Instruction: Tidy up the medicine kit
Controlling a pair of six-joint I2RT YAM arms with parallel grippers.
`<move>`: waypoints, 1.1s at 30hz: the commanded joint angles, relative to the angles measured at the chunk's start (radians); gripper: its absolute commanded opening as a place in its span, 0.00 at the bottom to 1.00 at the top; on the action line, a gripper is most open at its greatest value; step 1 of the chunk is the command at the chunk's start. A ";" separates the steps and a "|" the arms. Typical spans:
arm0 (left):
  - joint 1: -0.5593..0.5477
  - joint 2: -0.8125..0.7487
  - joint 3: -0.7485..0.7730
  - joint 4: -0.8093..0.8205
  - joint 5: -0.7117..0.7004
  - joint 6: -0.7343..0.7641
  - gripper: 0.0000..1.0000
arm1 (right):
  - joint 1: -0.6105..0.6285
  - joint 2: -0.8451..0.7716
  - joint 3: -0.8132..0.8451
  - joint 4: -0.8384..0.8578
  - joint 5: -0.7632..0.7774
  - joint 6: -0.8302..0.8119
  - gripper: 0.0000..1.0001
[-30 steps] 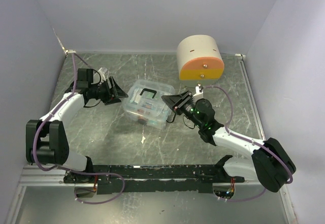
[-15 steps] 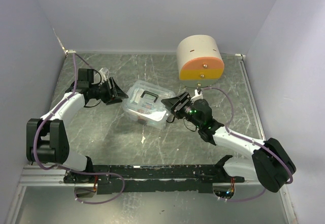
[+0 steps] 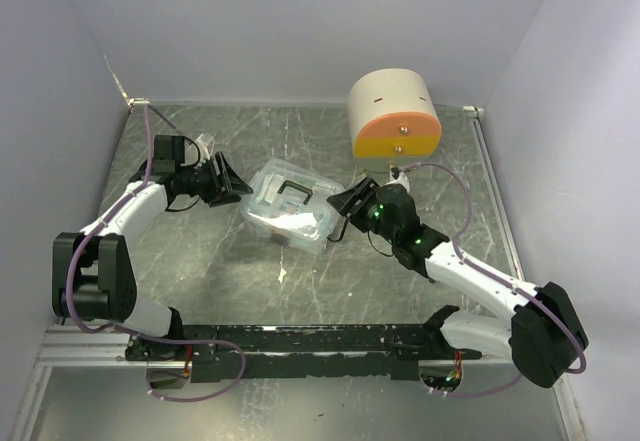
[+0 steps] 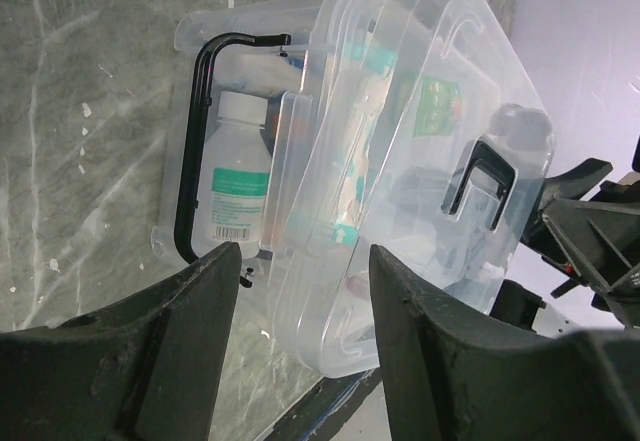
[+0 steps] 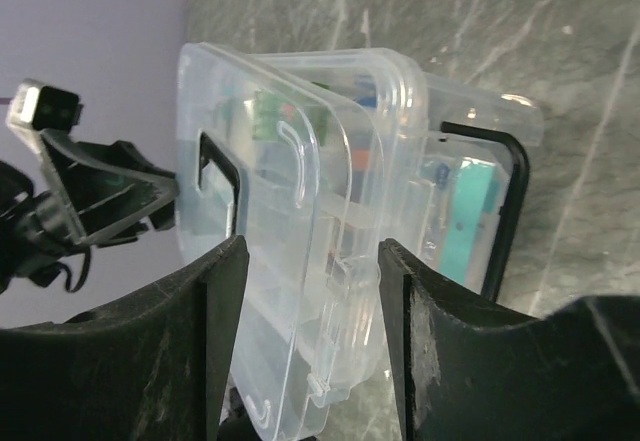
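Note:
The medicine kit [image 3: 288,207] is a clear box in the middle of the table, its clear lid [image 4: 440,131] lying askew over the tray. Inside show a white bottle [image 4: 236,175] and a teal packet [image 5: 462,223]. A black handle [image 4: 196,141] runs along the box's side. My left gripper [image 3: 236,189] is open at the kit's left end, and in the left wrist view a corner of the kit lies between the left gripper's [image 4: 305,253] fingers. My right gripper [image 3: 345,206] is open at the right end, and in the right wrist view the lid's edge sits between the right gripper's [image 5: 313,249] fingers.
A beige rounded cabinet [image 3: 393,113] with an orange and yellow front stands at the back right, just behind my right arm. Purple walls close in the marbled grey table [image 3: 200,261] on three sides. A black rail [image 3: 320,339] runs along the near edge.
My right gripper's jaws have opened wider and its wrist has dropped a little. The left jaws narrowed slightly. The kit has stayed about where it was.

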 commanded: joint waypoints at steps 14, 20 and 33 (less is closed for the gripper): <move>-0.003 0.015 0.000 -0.005 -0.009 0.008 0.62 | -0.017 0.099 0.184 -0.310 0.101 -0.164 0.52; -0.003 0.010 0.000 -0.006 -0.017 0.005 0.59 | -0.018 0.121 0.183 -0.264 0.043 -0.169 0.45; -0.003 -0.018 0.014 -0.014 0.009 -0.014 0.46 | -0.020 0.161 0.225 -0.308 0.090 -0.218 0.33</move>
